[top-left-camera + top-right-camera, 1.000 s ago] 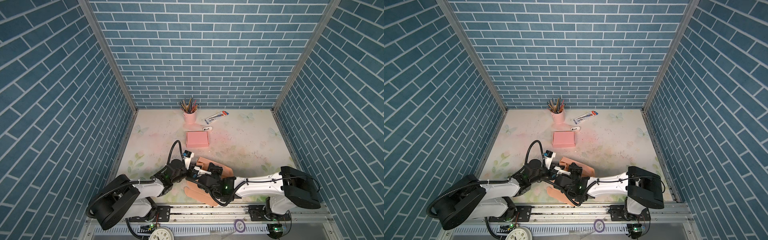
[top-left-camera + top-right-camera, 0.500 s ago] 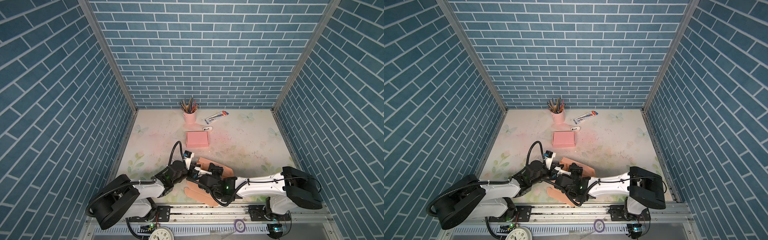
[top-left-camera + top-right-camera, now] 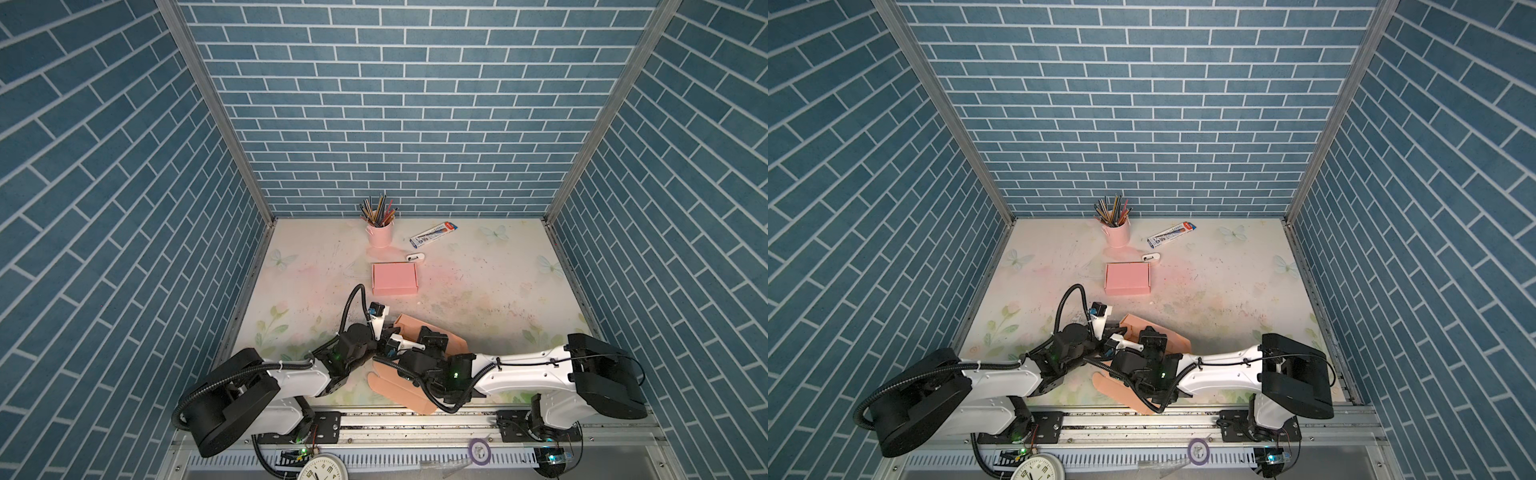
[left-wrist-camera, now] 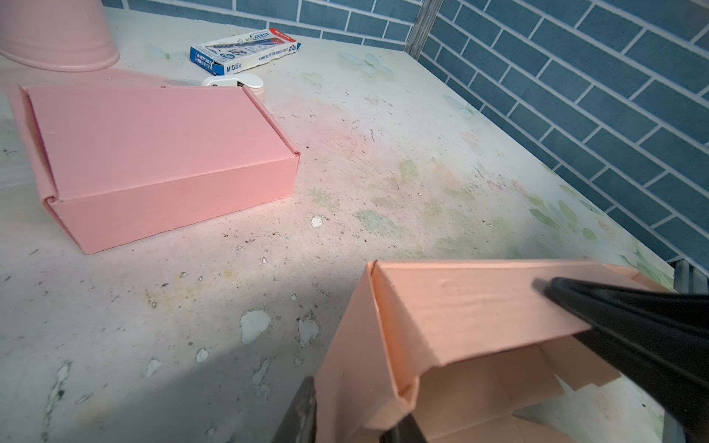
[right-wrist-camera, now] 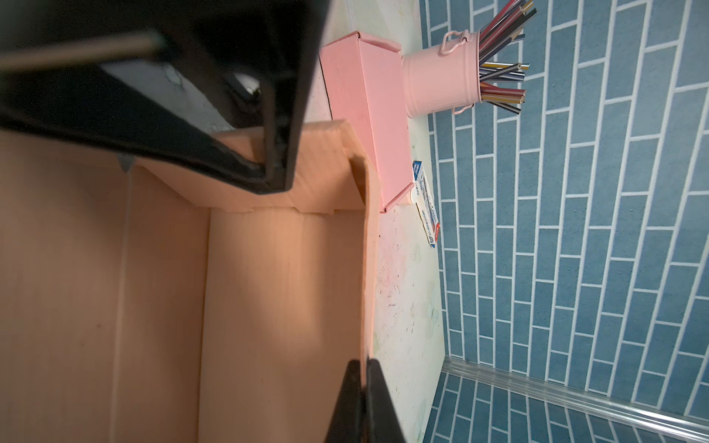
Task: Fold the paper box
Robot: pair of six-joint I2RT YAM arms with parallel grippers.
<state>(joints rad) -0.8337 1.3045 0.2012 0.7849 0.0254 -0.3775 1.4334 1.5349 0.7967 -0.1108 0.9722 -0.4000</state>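
With right gripper point(image 5: 362, 368) jaws pinched on the box point(image 5: 268, 307) wall and left gripper point(image 4: 426, 333) jaws part-open astride its end flap near the table point(image 3: 478, 291) front, press that flap inward squarely.

so the paper box point(image 4: 479, 307) is matt peach cardboard with a faint grain. the folded pink box point(image 4: 153, 153) is the same sort of matt card, just smoother. tabletop point(image 4: 383, 172) looks like a printed floral covering, worn rough and flaking in spots. pink pail point(image 5: 441, 84) reads as painted metal with a light sheen. pencil carton point(image 4: 245, 50) is glossy printed card. arm shells point(image 3: 523, 370) are smooth white plastic, corner posts point(image 3: 216, 108) brushed metal
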